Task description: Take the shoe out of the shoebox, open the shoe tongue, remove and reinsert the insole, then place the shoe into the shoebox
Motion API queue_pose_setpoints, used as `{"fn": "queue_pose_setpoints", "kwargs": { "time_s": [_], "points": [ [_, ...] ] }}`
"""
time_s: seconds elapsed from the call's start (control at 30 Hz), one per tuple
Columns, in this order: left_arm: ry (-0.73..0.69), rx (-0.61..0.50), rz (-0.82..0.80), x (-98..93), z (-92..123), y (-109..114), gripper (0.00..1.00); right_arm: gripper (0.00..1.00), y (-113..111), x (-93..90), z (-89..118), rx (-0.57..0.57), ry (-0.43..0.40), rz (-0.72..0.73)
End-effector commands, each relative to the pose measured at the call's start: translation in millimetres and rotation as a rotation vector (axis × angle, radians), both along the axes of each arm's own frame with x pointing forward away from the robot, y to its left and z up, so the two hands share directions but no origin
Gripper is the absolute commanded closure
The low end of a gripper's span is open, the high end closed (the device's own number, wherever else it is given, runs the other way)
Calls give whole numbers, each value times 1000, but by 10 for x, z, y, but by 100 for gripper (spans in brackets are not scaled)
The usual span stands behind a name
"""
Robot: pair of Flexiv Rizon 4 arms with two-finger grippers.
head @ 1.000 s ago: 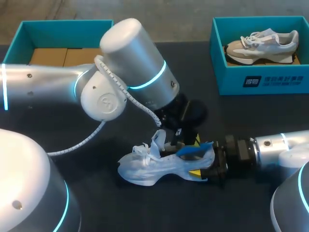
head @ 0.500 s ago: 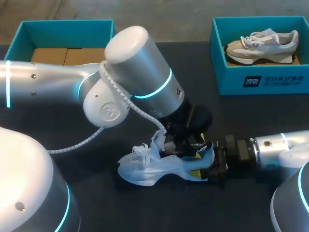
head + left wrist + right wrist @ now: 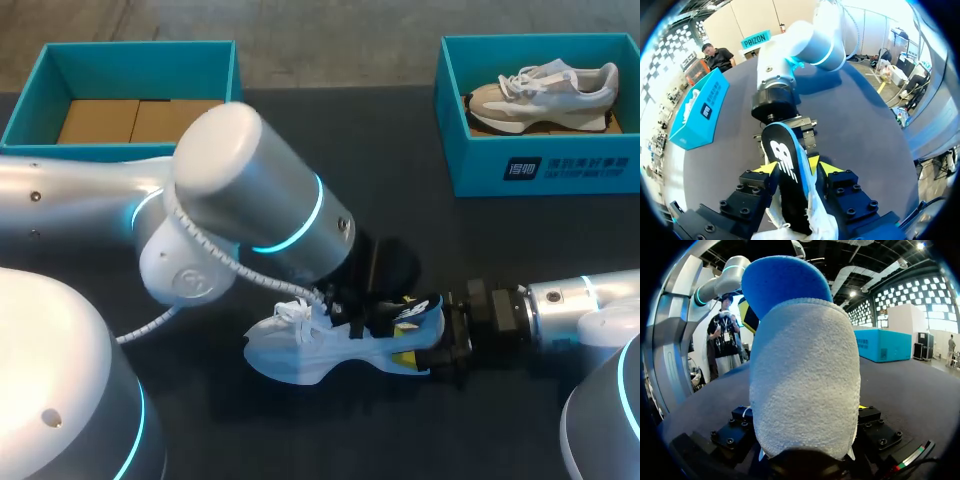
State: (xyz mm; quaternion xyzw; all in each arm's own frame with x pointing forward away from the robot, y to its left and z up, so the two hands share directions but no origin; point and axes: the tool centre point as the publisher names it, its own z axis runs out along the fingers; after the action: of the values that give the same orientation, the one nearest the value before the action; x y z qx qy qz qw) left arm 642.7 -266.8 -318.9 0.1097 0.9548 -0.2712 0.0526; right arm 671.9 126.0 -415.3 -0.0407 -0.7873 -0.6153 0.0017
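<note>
From above, the white shoe (image 3: 310,350) lies on its sole on the dark worktop (image 3: 450,230), toe towards my left arm's side. The left hand (image 3: 375,312) hangs over the shoe's opening, largely hidden by its own arm. The right hand (image 3: 435,345) holds the heel, a yellow tip showing beneath it. The dark insole (image 3: 412,312) rises tilted out of the heel end. Well behind stand two teal shoeboxes: the left box (image 3: 40,90) lined with cardboard, the right box (image 3: 540,165) holding a beige shoe (image 3: 545,90).

The left wrist view shows what the arm hides above. The left hand (image 3: 796,170) is clenched on the insole (image 3: 785,175), a yellow tip against each long edge. The insole's lower end sits inside the shoe (image 3: 820,220). Ahead, my right arm (image 3: 775,95) meets the heel.

In the right wrist view the heel of the shoe (image 3: 805,385) fills nearly everything, and the right hand (image 3: 805,440) grasps it from both sides. The blue underside of the insole (image 3: 785,280) stands above the collar. A teal box (image 3: 885,345) sits far off on the worktop.
</note>
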Motion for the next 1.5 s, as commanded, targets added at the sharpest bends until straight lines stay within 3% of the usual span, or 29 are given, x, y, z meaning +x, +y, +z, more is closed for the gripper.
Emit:
{"fn": "queue_pose_setpoints", "kwargs": {
  "time_s": [0.03,0.8,1.13,1.4,1.5],
  "points": [
    [-60,1,47,-62,-94,-79,49,100,0,-6,-22,-3,-1,-2],
    [-136,-42,169,47,-240,-43,51,100,0,-6,-22,-3,-1,-2],
    [-144,-49,209,171,-261,-70,57,100,0,-6,-22,-3,-1,-2],
    [-133,-59,234,266,-269,-63,71,100,0,-6,-22,-3,-1,-2],
    [-124,-65,236,283,-268,-60,84,100,0,-6,-22,-3,-1,-2]
  ]
}}
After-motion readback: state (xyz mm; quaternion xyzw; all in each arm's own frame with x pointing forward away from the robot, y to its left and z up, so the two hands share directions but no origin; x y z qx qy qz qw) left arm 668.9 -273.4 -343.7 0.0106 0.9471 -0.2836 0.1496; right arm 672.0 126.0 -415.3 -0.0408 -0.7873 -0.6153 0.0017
